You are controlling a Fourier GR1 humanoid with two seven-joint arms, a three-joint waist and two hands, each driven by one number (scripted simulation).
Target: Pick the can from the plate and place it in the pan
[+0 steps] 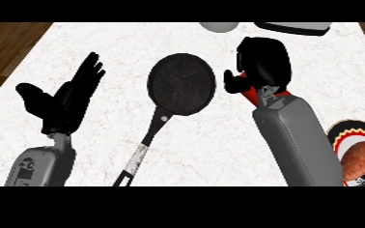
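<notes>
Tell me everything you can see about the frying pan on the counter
The pan is a dark, round skillet with a rough black inside, metal by the look of it, and nothing lies in it. A long thin handle runs from its near rim toward the lower left, black near the bowl with a small pale rivet, then grey and worn, ending in a black loop. It lies flat on the white marble counter, between the open left hand and the right hand; neither touches it.
</notes>
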